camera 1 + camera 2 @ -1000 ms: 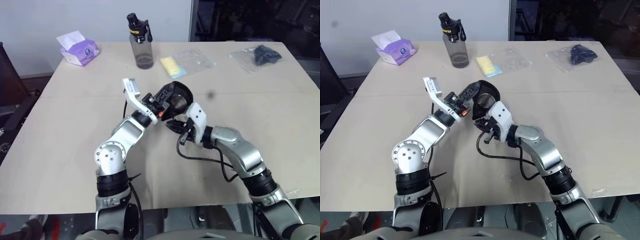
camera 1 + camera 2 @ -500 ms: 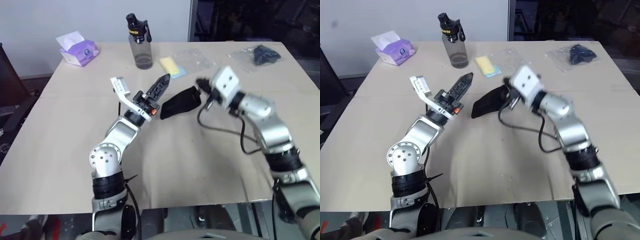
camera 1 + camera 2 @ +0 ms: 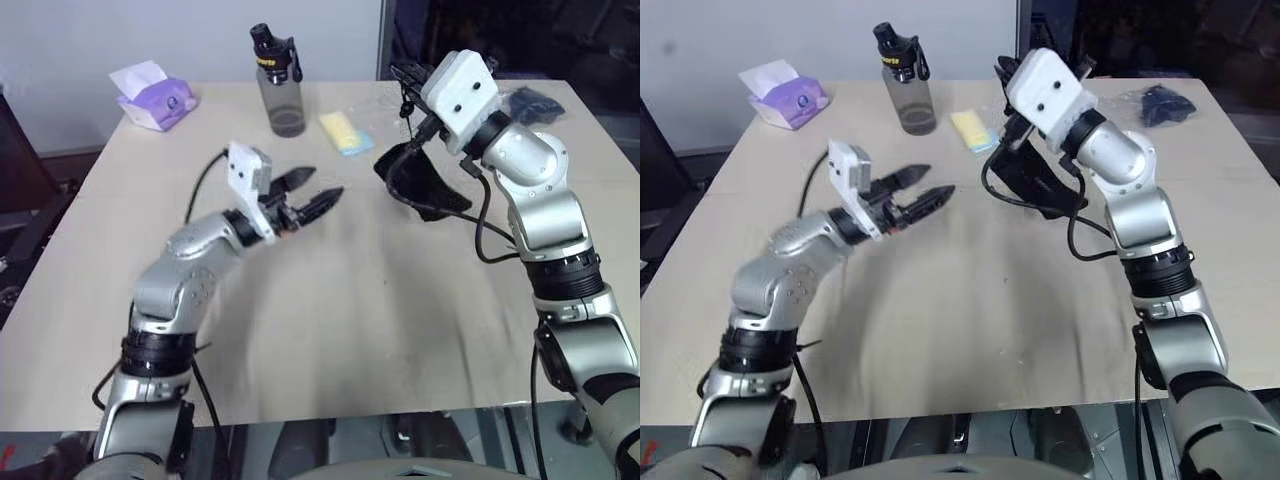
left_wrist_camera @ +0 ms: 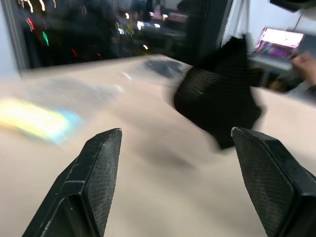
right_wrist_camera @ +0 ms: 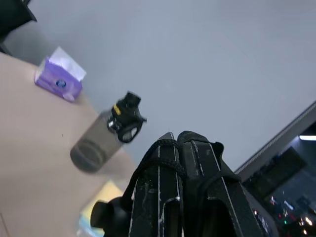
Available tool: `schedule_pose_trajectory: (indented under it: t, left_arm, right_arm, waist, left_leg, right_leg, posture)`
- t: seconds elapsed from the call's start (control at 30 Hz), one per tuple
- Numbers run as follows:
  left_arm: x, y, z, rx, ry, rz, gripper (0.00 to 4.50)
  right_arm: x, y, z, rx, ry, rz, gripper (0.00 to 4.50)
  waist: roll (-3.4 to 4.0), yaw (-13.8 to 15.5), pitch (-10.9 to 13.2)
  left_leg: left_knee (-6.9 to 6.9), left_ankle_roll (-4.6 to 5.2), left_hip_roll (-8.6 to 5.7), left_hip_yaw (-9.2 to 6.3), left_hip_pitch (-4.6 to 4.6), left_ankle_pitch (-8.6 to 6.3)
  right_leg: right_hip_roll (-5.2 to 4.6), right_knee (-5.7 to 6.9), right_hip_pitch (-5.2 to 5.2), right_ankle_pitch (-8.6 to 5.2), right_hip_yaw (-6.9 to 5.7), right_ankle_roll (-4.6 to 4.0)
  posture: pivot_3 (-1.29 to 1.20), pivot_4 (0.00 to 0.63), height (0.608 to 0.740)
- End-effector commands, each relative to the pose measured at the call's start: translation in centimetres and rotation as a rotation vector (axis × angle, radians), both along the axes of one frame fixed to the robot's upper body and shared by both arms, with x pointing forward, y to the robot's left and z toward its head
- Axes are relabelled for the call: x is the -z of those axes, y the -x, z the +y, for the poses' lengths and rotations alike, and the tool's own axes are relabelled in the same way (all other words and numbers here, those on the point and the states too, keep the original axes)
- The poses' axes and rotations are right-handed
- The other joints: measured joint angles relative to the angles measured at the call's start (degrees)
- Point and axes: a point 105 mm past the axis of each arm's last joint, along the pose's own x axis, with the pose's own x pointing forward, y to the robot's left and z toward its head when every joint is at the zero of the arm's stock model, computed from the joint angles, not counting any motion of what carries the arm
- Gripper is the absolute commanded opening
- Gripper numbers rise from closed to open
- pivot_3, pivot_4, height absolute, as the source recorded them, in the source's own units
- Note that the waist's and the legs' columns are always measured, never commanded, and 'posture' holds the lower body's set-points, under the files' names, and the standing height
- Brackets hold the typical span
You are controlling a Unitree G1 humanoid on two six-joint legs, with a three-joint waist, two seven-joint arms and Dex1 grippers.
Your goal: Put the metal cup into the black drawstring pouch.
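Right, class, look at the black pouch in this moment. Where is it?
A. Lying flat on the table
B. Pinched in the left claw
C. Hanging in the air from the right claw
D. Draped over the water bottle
C: the black pouch dangles above the table by its cords from the shut right claw, while the left claw is open and empty.

Beige table (image 3: pixel 300 330), bottle (image 3: pixel 279 85), tissue pack (image 3: pixel 155 100)

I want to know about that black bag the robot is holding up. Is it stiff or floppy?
Probably floppy. The black drawstring pouch hangs and sags below the right gripper, which seems to hold it by its cords. It looks like soft fabric, so it would likely fold or crumple if pushed. It bulges as if something is inside, so it may swing when moved.
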Motion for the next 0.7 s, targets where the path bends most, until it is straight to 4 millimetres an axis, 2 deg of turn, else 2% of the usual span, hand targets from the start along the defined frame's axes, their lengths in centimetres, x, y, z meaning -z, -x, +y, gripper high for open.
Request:
schedule_pose_trajectory:
  t: [0.03,0.13,0.2,0.47,0.7]
  left_arm:
    - [-3.8,0.6,-1.3,0.085,0.034,-0.170,3.66]
    - [-6.5,2.4,-4.4,0.236,0.136,-0.228,3.66]
    - [-7.7,3.0,-5.4,0.285,0.183,-0.239,3.66]
    - [-9.0,1.6,-5.1,0.234,0.215,-0.237,3.66]
    - [-8.4,1.0,-5.6,0.232,0.215,-0.213,3.66]
  right_arm:
    - [-2.2,1.4,0.3,-0.027,-0.021,-0.080,0.00]
    - [-1.4,1.1,0.3,-0.013,0.006,-0.065,0.00]
    - [-1.1,1.0,0.2,-0.010,0.013,-0.055,0.00]
    - [-1.0,1.8,1.4,-0.063,0.016,-0.050,0.00]
    - [-2.0,3.0,2.6,-0.129,-0.005,-0.073,0.00]
  waist:
    - [0.00,0.2,0.0]
    - [-0.01,0.2,0.0]
    - [-0.03,0.0,0.0]
    - [-0.01,-0.3,0.0]
    - [-0.01,-0.2,0.0]
  left_leg:
    - [0.00,0.00,0.00,-0.01,-0.01,0.00]
    - [0.03,0.00,-0.10,-0.01,-0.10,0.00]
    - [0.07,0.00,-0.13,0.01,-0.15,0.00]
    - [-0.02,0.01,-0.01,-0.10,-0.03,0.00]
    - [0.01,0.01,-0.05,-0.05,-0.07,0.00]
  right_leg:
    - [-0.01,-0.01,0.01,0.00,-0.01,0.01]
    - [-0.14,-0.05,0.01,0.12,-0.03,0.22]
    - [-0.18,-0.07,-0.01,0.13,-0.02,0.24]
    - [-0.02,0.10,-0.05,0.12,-0.08,0.26]
    - [-0.06,0.05,-0.04,0.12,-0.03,0.26]
  posture:
    - [0.00,0.150,0.740]
    - [0.00,0.150,0.740]
    - [0.00,0.150,0.740]
    - [0.00,0.150,0.740]
    - [0.00,0.150,0.740]
